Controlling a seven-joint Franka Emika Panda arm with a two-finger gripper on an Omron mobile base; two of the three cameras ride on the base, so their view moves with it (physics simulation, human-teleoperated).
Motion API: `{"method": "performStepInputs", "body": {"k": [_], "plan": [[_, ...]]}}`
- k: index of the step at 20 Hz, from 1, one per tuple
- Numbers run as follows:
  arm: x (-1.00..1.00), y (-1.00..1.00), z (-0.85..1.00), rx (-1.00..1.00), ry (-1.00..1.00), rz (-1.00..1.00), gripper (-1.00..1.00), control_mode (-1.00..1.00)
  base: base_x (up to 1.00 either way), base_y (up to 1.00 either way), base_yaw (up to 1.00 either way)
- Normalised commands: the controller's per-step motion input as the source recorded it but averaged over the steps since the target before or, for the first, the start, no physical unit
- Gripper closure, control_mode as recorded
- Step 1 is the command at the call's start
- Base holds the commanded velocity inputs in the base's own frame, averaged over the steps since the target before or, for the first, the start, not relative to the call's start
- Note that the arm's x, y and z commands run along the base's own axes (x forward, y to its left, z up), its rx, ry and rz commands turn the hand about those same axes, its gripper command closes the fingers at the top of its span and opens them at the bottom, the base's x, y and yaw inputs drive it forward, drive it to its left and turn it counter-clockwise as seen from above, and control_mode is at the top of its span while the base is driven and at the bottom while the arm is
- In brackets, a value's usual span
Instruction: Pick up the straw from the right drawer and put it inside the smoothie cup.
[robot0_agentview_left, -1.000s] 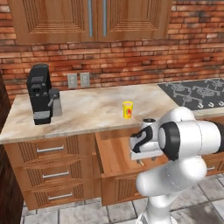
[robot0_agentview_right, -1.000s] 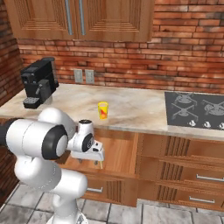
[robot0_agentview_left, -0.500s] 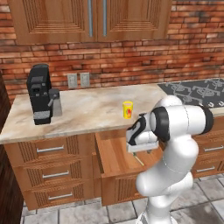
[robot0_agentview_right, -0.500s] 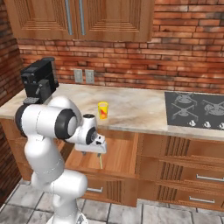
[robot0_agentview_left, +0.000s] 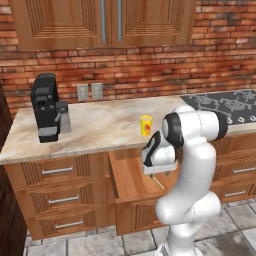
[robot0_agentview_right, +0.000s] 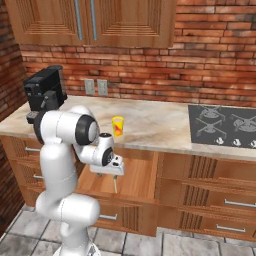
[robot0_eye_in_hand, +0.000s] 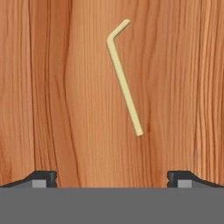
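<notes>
Brick wall and wooden cupboards stand behind a marble worktop (robot0_agentview_left: 100, 125), where the yellow cup (robot0_agentview_left: 145, 125) sits upright near the front edge, with a black coffee machine (robot0_agentview_left: 45, 107) well off to its left and a hob (robot0_agentview_right: 222, 122) to its right. Below the cup the drawer (robot0_agentview_left: 131, 175) is pulled out, and our hand (robot0_eye_in_hand: 112, 177) hangs over its plank floor with the jaws spread wide and nothing between them. In the hand view the straw (robot0_eye_in_hand: 124, 81) lies flat on the wood ahead of the fingertips (robot0_eye_in_hand: 41, 178), its bent end farthest from us and its long part slanting across the grain; from the left base view a short stretch of it shows just below the hand. We judge the grasp not yet begun: the hand needs to come down over the straight part. What worries us is how thin and flat the straw is. If we descend too little, the fingers would close on air above it; too far, and they press into the floor. It also lies at a slant to the jaws, so closing without turning could roll or flick it aside. Lifting it out later, it could catch the drawer's front or the worktop's edge.
</notes>
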Motion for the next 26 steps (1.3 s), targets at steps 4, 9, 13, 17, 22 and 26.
{"method": "performStepInputs", "body": {"k": [4,9,13,17,22,26], "plan": [[0.15,-0.10,-0.49,0.00,-0.05,0.00,-1.00,-1.00,0.00,0.00,0.00],[0.24,-0.12,-0.36,0.00,-0.03,0.00,-1.00,-1.00,0.00,0.00,0.00],[0.32,-0.05,-0.18,0.02,-0.06,0.00,-1.00,-1.00,0.00,0.00,0.00],[0.38,-0.02,-0.14,0.03,-0.04,0.00,-1.00,-1.00,0.00,0.00,0.00],[0.35,-0.04,-0.16,0.03,-0.03,0.00,-1.00,-1.00,0.00,0.00,0.00],[0.30,-0.02,-0.21,0.01,0.00,0.00,-1.00,-1.00,0.00,0.00,0.00]]}}
